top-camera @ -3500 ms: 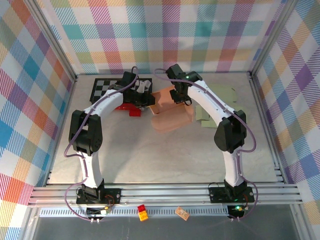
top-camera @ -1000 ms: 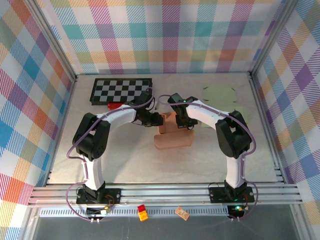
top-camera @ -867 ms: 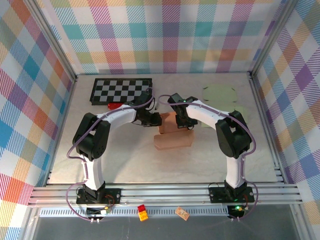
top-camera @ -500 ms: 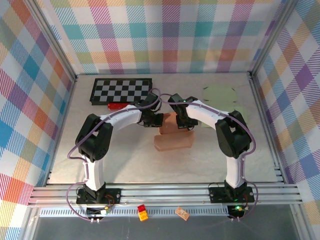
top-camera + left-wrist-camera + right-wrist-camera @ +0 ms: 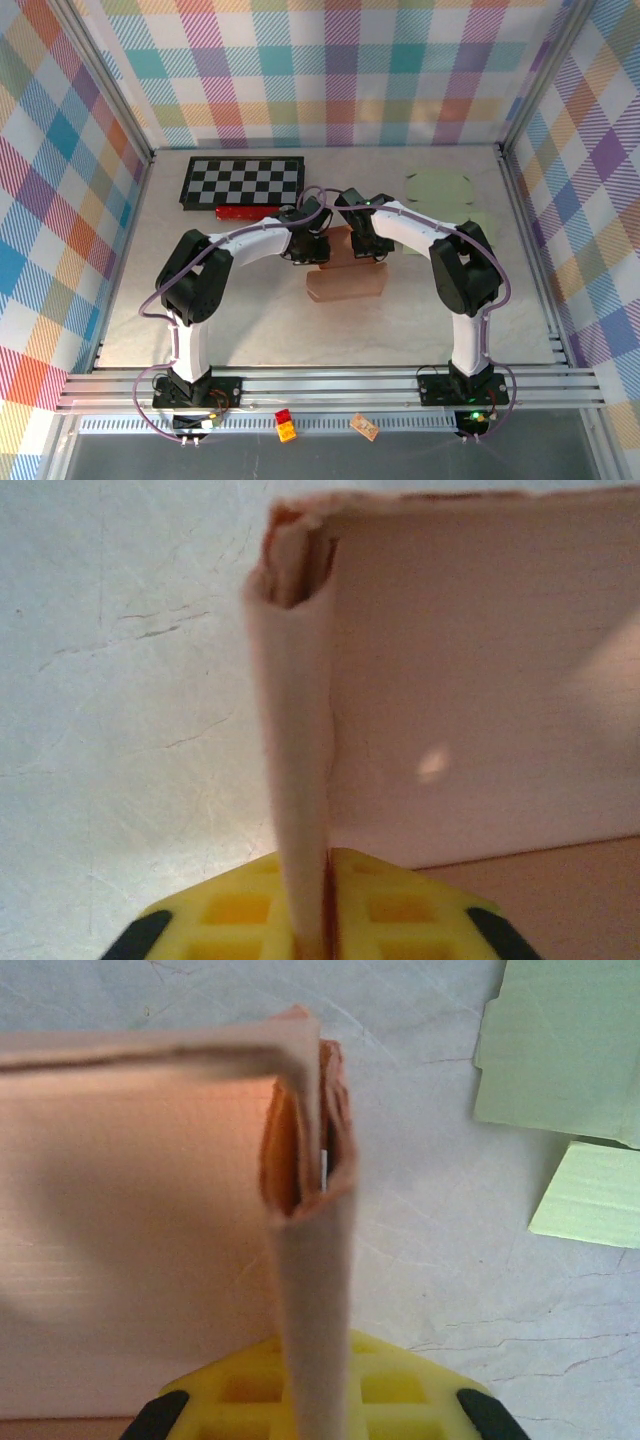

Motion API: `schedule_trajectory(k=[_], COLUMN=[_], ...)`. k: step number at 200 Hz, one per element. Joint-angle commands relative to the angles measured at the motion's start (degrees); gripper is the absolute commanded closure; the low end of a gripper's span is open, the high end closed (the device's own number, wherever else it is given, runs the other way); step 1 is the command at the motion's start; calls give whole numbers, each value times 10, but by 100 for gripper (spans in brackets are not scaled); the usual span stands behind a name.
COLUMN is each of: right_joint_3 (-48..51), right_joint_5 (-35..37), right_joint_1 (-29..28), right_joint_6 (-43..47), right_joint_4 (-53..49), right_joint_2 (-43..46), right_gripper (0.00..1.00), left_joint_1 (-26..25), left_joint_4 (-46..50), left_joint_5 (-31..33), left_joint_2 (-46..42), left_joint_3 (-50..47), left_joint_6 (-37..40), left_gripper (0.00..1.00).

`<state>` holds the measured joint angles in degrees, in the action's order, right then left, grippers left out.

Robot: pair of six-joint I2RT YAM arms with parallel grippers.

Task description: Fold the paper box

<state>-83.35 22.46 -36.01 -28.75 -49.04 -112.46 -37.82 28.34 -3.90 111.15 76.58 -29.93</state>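
Side-wall step: left end effector [image 5: 312, 932] clenched on the doubled left wall of the paper box [image 5: 345, 272]; right end effector [image 5: 318, 1400] clenched on the right wall. Box rests on the counter [image 5: 250, 310] between them. Next, probably: press both creases firm, then let go evenly.

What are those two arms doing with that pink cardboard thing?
Two robot arms are folding a pink paper box in the middle of the table. The left arm has its jaws pinched shut on the box's doubled-over left side wall. The right arm grips the right side wall the same way. Both walls stand upright.
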Motion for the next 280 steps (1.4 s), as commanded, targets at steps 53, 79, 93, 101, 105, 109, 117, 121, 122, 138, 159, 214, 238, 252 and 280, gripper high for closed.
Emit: schedule_trajectory(k=[53,79,93,101,105,109,117,121,122,138,159,214,238,252,280], right_joint_3=[-6,-3,1,3,4,4,4,4,4,3,3,8,7,7,6], right_joint_5=[-3,-1,-3,-4,-6,-7,-8,-9,-9,-12,-13,-16,-17,-18,-22], right_joint_1=[-5,-7,-7,-7,-7,-7,-7,-7,-7,-7,-7,-7,-7,-7,-7], right_joint_6=[-20,-21,-20,-20,-20,-19,-19,-18,-18,-17,-16,-17,-17,-17,-17], right_joint_4=[-7,-9,-6,-5,-5,-4,-4,-4,-4,-4,-4,-1,-2,-2,-2], right_joint_2=[-8,-8,-6,-4,-4,-4,-4,-4,-4,-5,-5,-5,-4,-4,-4], right_gripper=[100,100,100,100,100,100,100,100,100,100,100,100,100,100,100], left_joint_1=[-43,-58,-62,-62,-62,-62,-63,-62,-62,-61,-58,-28,-17,-10,-5], left_joint_4=[100,92,78,72,71,69,68,68,68,65,66,79,83,75,83], left_joint_5=[131,165,172,167,164,162,161,160,160,150,126,104,112,112,112], left_joint_2=[29,19,9,6,4,2,-2,-3,-4,-12,-18,9,24,28,49], left_joint_3=[26,5,-5,-4,-2,-1,4,7,8,22,45,82,92,94,111], left_joint_6=[-15,-49,-56,-53,-51,-50,-48,-46,-45,-41,-32,-10,0,5,15], left_gripper=[100,100,100,98,94,90,82,79,78,69,62,60,59,60,65])
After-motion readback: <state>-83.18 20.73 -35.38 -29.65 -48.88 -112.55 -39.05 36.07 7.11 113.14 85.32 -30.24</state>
